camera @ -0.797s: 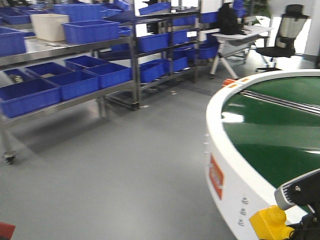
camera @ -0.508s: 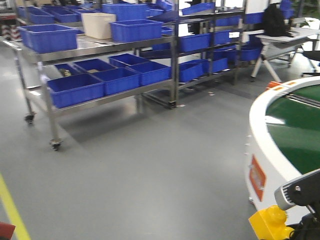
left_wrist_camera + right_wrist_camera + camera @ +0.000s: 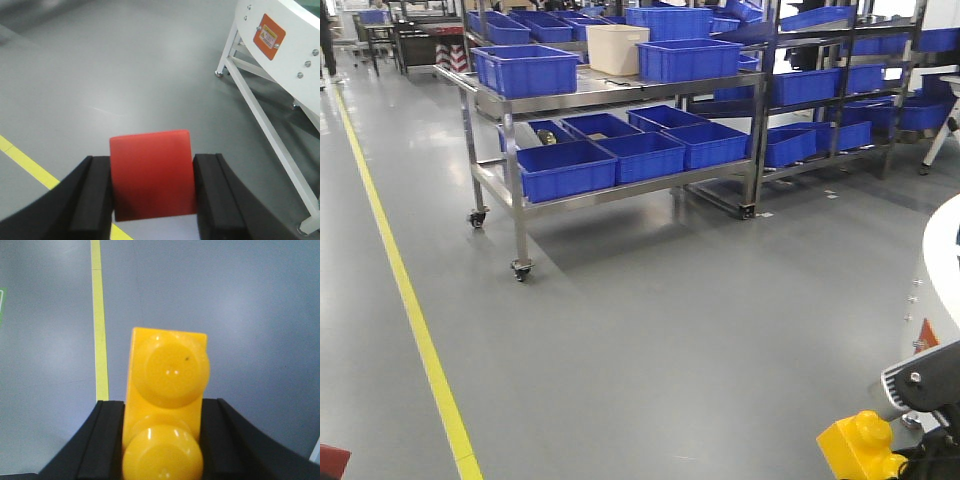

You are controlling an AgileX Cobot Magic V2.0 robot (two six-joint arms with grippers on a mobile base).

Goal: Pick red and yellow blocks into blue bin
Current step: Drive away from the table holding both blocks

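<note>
My left gripper (image 3: 152, 160) is shut on the red cube (image 3: 151, 180), held over grey floor; only a red corner (image 3: 332, 462) shows at the front view's bottom left. The yellow two-stud brick (image 3: 165, 405) sits clamped in my right gripper (image 3: 162, 405), and it also shows at the front view's bottom right as the yellow brick (image 3: 860, 447) beside the right gripper's body (image 3: 925, 385). Several blue bins stand far ahead on a steel cart; some low blue bins are on its lower shelf. Which of them is the task's blue bin I cannot tell.
The wheeled steel cart (image 3: 510, 210) carries a cream tub (image 3: 616, 48) and a taller blue crate (image 3: 528, 70) on top. More racks with blue bins (image 3: 840, 60) stand behind. A yellow floor line (image 3: 410, 300) runs on the left. The white conveyor table's edge (image 3: 945, 260) and its legs (image 3: 260, 105) are at the right.
The front view has swung left: the round conveyor slid almost out at the right, and the cart and yellow line came into view. Both blocks stay gripped.
</note>
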